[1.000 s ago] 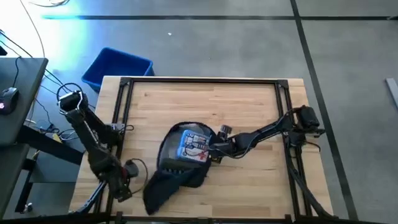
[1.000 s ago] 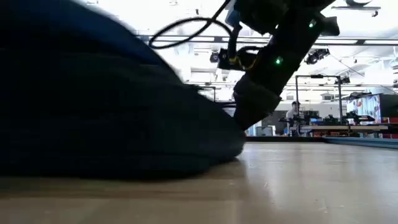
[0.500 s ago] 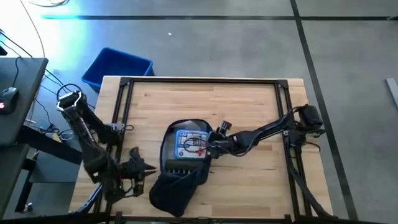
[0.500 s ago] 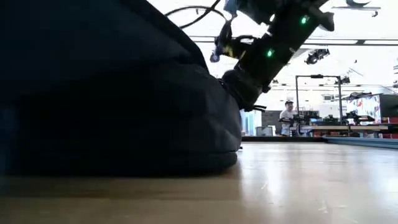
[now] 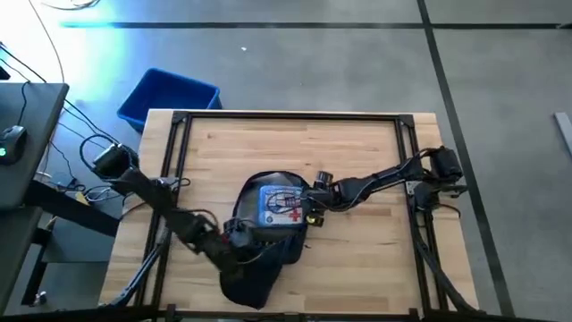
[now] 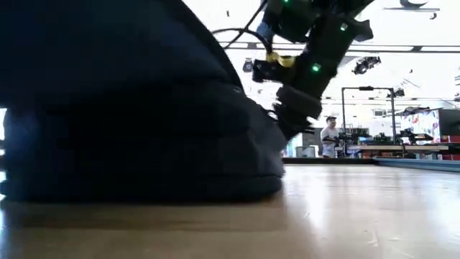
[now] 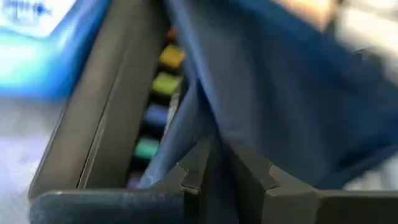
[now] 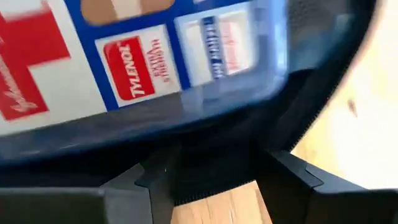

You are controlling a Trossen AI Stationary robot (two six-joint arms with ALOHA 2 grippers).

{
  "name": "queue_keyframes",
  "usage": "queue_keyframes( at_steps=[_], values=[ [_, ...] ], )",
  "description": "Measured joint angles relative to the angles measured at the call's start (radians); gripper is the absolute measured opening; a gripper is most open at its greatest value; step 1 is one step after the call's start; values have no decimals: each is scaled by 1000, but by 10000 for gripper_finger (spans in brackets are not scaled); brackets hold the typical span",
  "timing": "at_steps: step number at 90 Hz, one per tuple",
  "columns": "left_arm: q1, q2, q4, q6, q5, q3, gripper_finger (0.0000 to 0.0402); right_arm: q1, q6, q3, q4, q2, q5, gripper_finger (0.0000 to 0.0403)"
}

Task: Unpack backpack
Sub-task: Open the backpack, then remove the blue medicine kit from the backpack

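Note:
The dark navy backpack (image 5: 259, 259) lies on the wooden table, its opening spread upward. Inside lie a blue-and-white first-aid box (image 5: 280, 204) with a red cross and a dark case of coloured pieces (image 7: 158, 81). My left gripper (image 5: 237, 237) comes from the table's left and is shut on the backpack's navy fabric. My right gripper (image 5: 310, 206) comes from the right, at the opening's right rim beside the box, open around the backpack's rim. In the low view the backpack (image 6: 129, 108) fills the left half. My left gripper pinches a fold of the navy fabric (image 7: 217, 140) between its two fingers (image 7: 189, 174), at the opening's left side next to the dark case. It comes in low from the table's left. My right gripper has the backpack's dark rim (image 8: 211, 165) between its two fingers (image 8: 152, 180), just below the first-aid box. It reaches in from the table's right, slanting down. The rim stands raised above the wooden top (image 8: 230, 208).
A bright blue bin (image 5: 168, 97) stands on the floor beyond the table's far left corner. A black frame (image 5: 286, 116) runs around the table top. Bare wood lies along the far half (image 5: 295, 148) and to the right. A person (image 6: 332, 133) stands far off in the room.
My left gripper has swung from the table's near left corner toward the backpack and taken hold of its fabric. The backpack's lower flap, earlier spread toward the near left, is drawn in under the opening. My right gripper has shifted slightly toward the far right with the rim.

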Motion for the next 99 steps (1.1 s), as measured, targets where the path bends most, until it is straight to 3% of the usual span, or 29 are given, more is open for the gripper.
queue_keyframes(
  at_steps=[16, 33, 41, 51, 72, 84, 93, 99],
  values=[
    [112, 49, -166, 73, -41, 5, 35, 21, 129, 0, -130, -1, 21, 179],
    [229, -16, -457, 144, -261, 0, 35, 109, 210, -2, -52, -1, 9, 179],
    [264, -78, -618, 84, -331, 0, 35, 141, 181, -1, 25, -1, 12, 179],
    [273, -170, -784, -14, -340, 1, 35, 156, 119, 30, 48, -1, 10, 179],
    [218, -377, -1098, -252, -371, 72, 35, 158, -25, 233, -6, -11, 57, 179],
    [188, -469, -980, -263, -429, 93, 35, 147, -102, 366, -96, -12, 62, 179],
    [177, -482, -722, -102, -442, 75, 34, 134, -130, 437, -162, -13, 64, 178],
    [182, -462, -512, 49, -414, 49, 29, 107, -110, 484, -318, -13, 76, 173]
  ],
)
